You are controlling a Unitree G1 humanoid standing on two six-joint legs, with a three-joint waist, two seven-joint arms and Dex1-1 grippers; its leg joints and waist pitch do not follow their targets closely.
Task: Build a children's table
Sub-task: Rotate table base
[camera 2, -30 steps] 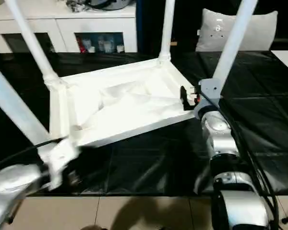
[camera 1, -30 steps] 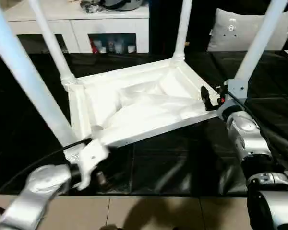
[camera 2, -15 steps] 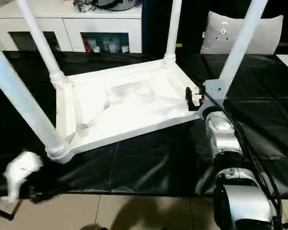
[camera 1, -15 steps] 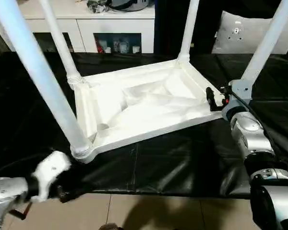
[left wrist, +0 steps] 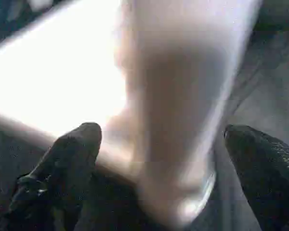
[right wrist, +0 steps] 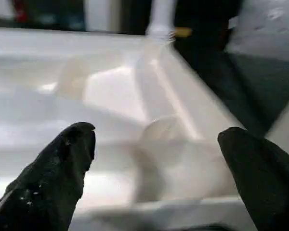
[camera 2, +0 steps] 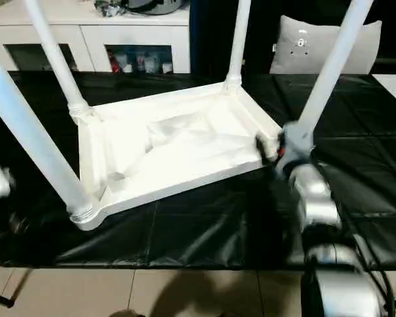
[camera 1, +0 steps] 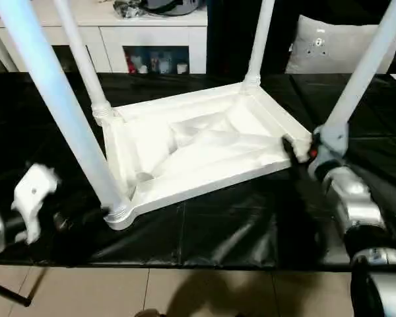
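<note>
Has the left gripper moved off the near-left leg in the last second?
Yes. The left gripper has swung out to picture left, away from the leg whose socket it was beside; its jaws are open and empty.

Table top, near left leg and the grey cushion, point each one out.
table top [camera 1: 204, 142], left eye view, ribbed underside.
near left leg [camera 1: 59, 109], left eye view, mid shaft.
grey cushion [camera 2: 310, 46], right eye view, front face.
</note>
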